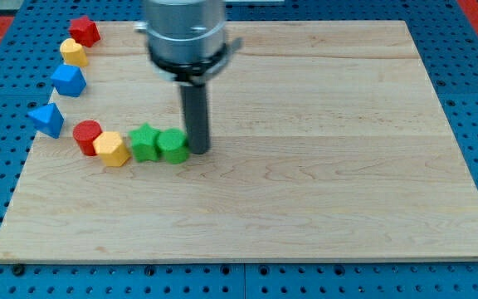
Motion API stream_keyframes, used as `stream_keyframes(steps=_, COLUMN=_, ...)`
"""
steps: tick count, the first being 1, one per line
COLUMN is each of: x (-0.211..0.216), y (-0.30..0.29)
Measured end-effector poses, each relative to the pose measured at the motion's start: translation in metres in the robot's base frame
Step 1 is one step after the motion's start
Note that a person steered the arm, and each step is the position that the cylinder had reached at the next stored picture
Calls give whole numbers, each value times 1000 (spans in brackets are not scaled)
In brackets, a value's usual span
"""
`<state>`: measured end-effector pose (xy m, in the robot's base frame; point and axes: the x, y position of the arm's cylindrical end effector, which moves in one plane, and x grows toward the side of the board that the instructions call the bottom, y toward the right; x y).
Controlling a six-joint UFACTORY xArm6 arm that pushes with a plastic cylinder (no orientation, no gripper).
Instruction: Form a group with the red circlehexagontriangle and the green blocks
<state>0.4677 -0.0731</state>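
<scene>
My tip [198,150] rests on the wooden board, touching the right side of a green block [173,145]. A second green block [145,142] sits against that one's left. Left of them a yellow hexagon-like block [111,149] touches a red round block [87,136]. A red block [84,31] lies at the view's top left corner of the board.
A yellow block [74,52], a blue block [69,80] and a blue triangle [47,120] curve down the board's left edge [36,149]. The arm's grey body [185,33] hangs over the upper middle. Blue pegboard surrounds the board.
</scene>
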Motion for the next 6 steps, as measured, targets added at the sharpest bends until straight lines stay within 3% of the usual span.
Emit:
stream_keyframes(steps=2, x=2, y=43)
stream_keyframes(steps=3, x=25, y=68)
stream_keyframes(steps=4, x=93, y=-4)
stream_keyframes(steps=5, x=85, y=-165)
stream_keyframes(steps=6, x=12, y=-231)
